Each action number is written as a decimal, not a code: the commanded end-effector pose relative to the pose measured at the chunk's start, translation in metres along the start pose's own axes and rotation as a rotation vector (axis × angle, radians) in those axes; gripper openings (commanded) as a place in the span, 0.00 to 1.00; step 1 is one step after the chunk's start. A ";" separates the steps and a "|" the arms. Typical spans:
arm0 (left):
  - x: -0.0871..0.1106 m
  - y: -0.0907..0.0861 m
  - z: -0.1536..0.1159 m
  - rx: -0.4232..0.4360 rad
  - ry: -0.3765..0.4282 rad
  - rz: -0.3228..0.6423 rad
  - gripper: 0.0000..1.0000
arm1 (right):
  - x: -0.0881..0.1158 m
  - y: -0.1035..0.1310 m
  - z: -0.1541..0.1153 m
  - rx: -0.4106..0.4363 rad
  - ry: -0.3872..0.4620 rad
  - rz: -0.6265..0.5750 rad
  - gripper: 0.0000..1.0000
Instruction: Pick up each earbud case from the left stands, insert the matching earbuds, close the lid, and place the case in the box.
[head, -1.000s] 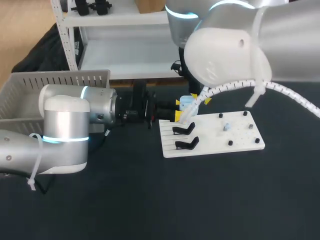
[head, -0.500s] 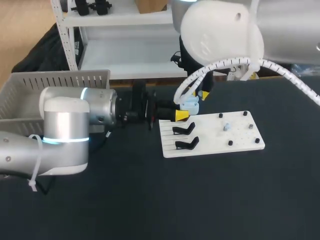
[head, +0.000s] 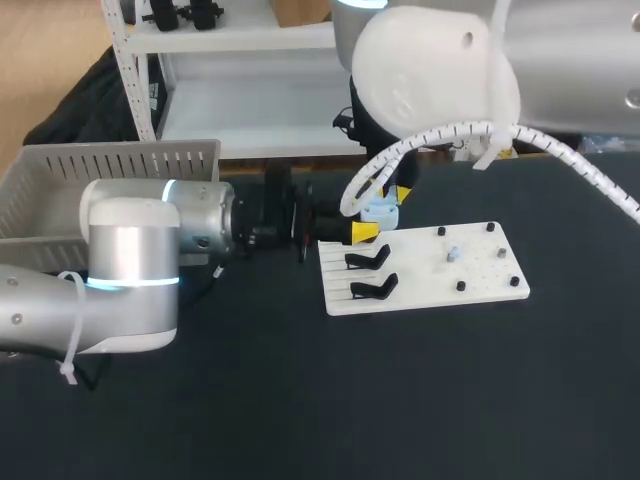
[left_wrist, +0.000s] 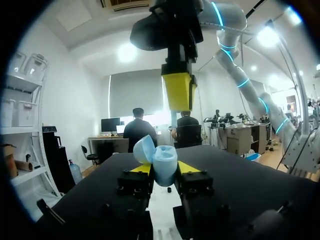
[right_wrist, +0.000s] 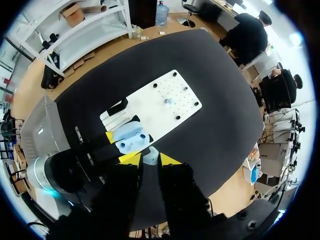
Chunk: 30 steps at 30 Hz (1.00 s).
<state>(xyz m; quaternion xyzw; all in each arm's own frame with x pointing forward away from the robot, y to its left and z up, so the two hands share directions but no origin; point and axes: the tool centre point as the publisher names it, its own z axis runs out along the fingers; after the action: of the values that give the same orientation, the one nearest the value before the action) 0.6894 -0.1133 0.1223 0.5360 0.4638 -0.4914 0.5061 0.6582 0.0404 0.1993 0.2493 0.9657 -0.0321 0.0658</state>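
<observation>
My left gripper (head: 362, 225) is shut on an open light-blue earbud case (head: 380, 211), held level just beyond the far left corner of the white board (head: 420, 270). In the left wrist view the case (left_wrist: 161, 161) sits lid-up between the yellow tips of my left gripper (left_wrist: 162, 170). My right gripper (head: 396, 192) hangs right above the case. In the right wrist view my right gripper (right_wrist: 149, 160) is shut on a small light-blue earbud (right_wrist: 150, 155), with the case (right_wrist: 129, 139) below it. Another earbud (head: 452, 254) lies on the board.
Two black stands (head: 367, 260) (head: 373, 288) sit on the board's left side, and several black pegs dot its right side. A grey slatted basket (head: 110, 160) stands at the far left behind my left arm.
My right arm has swung left and back, so its gripper now hangs more squarely over the case. The left arm and the case have not moved.
</observation>
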 end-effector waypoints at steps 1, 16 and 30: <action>0.000 -0.002 0.000 -0.006 -0.001 0.002 0.00 | 0.001 0.004 0.005 0.000 -0.008 0.002 0.00; 0.000 -0.002 0.000 -0.006 -0.001 0.002 0.00 | -0.001 0.012 0.015 -0.002 -0.029 0.019 0.00; 0.000 -0.002 0.000 -0.006 -0.001 0.002 0.00 | -0.002 0.015 0.018 0.001 -0.024 0.030 0.00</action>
<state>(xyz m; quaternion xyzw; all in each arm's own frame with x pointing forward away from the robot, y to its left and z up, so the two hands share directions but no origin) 0.6893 -0.1136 0.1225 0.5360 0.4641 -0.4911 0.5061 0.6691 0.0496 0.1818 0.2622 0.9613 -0.0339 0.0773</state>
